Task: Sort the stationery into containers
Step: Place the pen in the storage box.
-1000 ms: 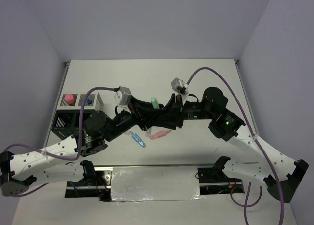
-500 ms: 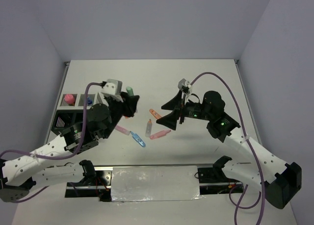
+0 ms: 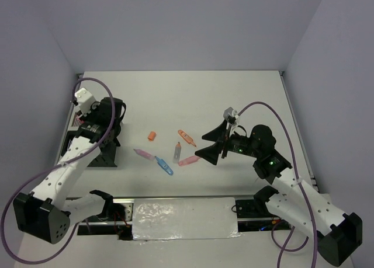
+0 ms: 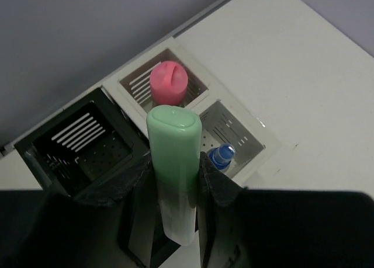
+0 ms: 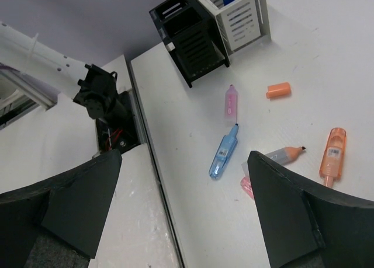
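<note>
I have the green highlighter (image 4: 173, 163) pinched between the fingers of the left gripper (image 4: 176, 183), and it hangs above the organizer (image 4: 257, 157), by its black compartment (image 4: 76, 142). The two white compartments hold a pink-capped tube (image 4: 169, 83) and a blue-capped bottle (image 4: 221, 156). My right gripper (image 5: 184, 157) is spread wide and empty over the table, where a blue pen (image 5: 223, 153), pink pen (image 5: 231, 100), orange pen (image 5: 331, 157) and orange cap (image 5: 278, 90) lie loose.

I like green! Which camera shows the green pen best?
Left wrist view: the green highlighter fills the middle, pinched in the left claw. The top view's arm hides it; the right wrist view misses it.
</note>
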`<act>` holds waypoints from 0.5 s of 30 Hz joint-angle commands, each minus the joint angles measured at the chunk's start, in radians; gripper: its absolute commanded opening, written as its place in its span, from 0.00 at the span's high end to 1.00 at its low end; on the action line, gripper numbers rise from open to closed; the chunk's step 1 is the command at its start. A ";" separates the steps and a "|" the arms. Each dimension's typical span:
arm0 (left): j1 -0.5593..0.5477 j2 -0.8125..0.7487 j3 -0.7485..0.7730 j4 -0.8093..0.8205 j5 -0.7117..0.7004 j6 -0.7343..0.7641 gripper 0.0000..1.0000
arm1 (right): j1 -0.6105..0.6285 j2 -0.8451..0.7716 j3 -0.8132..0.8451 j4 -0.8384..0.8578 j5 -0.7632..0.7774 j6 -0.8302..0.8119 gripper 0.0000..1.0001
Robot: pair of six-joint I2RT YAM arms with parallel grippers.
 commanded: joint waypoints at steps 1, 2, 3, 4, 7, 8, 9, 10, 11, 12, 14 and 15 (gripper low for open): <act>0.020 0.016 -0.014 -0.024 -0.083 -0.153 1.00 | -0.003 -0.041 -0.030 0.054 -0.029 0.016 0.04; 0.021 0.014 -0.037 -0.011 -0.081 -0.156 1.00 | -0.003 -0.061 -0.040 0.043 -0.029 0.013 0.03; 0.021 0.010 -0.042 -0.017 -0.092 -0.183 1.00 | -0.003 -0.069 -0.044 0.034 -0.029 0.010 0.03; 0.023 0.007 -0.049 -0.040 -0.100 -0.215 1.00 | -0.003 -0.078 -0.045 0.026 -0.028 0.003 0.03; 0.021 -0.026 -0.092 -0.109 -0.123 -0.286 1.00 | -0.003 -0.098 -0.048 0.027 -0.038 0.009 0.03; 0.021 -0.048 -0.101 -0.123 -0.130 -0.312 1.00 | -0.003 -0.098 -0.050 0.032 -0.043 0.011 0.03; 0.021 -0.062 -0.114 -0.126 -0.138 -0.318 1.00 | -0.003 -0.097 -0.048 0.038 -0.044 0.014 0.03; 0.021 -0.075 -0.144 -0.119 -0.143 -0.328 1.00 | -0.003 -0.089 -0.047 0.053 -0.055 0.020 0.03; 0.021 -0.097 -0.161 -0.114 -0.141 -0.331 0.98 | -0.003 -0.083 -0.045 0.061 -0.063 0.023 0.03; 0.021 -0.104 -0.178 -0.105 -0.149 -0.332 0.96 | -0.003 -0.078 -0.044 0.069 -0.069 0.032 0.03; 0.021 -0.112 -0.219 -0.073 -0.156 -0.326 0.88 | -0.003 -0.066 -0.041 0.093 -0.083 0.043 0.03; 0.021 -0.110 -0.227 -0.068 -0.156 -0.323 0.86 | -0.002 -0.061 -0.039 0.099 -0.089 0.049 0.03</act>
